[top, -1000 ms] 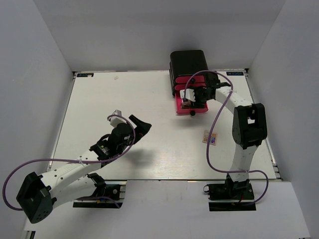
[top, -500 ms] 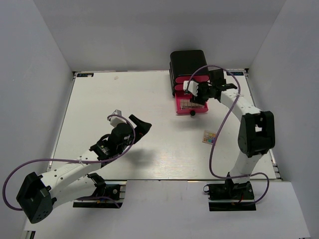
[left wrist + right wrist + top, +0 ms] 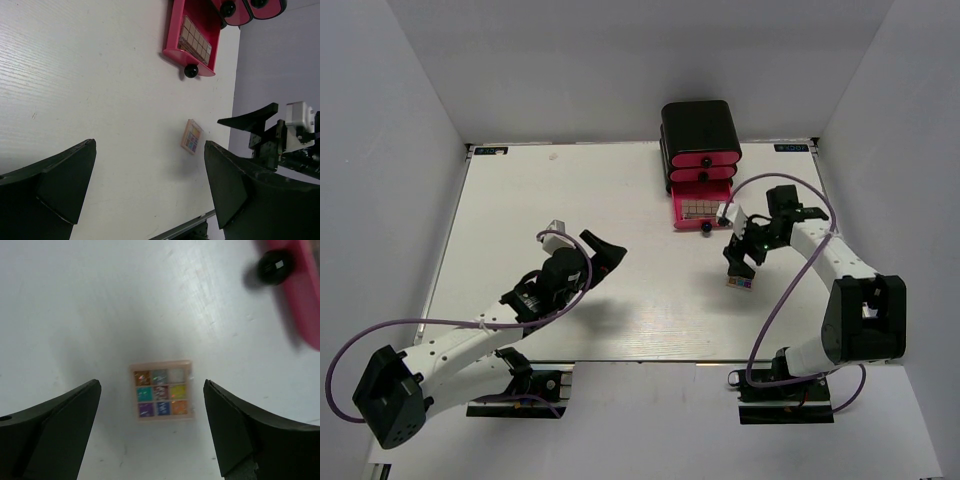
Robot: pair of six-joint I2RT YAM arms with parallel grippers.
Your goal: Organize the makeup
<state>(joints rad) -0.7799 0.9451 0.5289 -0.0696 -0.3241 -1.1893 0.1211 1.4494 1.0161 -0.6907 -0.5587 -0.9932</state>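
While the right gripper is hovering over the small square multicolour palette, its two dark fingers are standing wide apart and gripping nothing. In the right wrist view they are flanking the palette, with bare white surface showing between each finger and the palette's edges. The palette is lying flat on the table, on the right half, with its three-by-three grid of colour pans facing up. It is sitting nearer to the arm bases than the black box with pink drawers, which is standing at the far edge of the table. The box's two upper drawers are sitting closed, while the bottom drawer is sticking out toward the arms. The brown rectangular palette is lying inside that drawer, its rows of small square pans facing up. The drawer's black knob is showing, blurred, at the upper right of the right wrist view, near the multicolour palette but apart from it. The left arm is reaching from the near left corner toward the middle of the table. The left gripper is hanging over bare white surface left of centre, its fingers spread wide and carrying nothing, well apart from both palettes.
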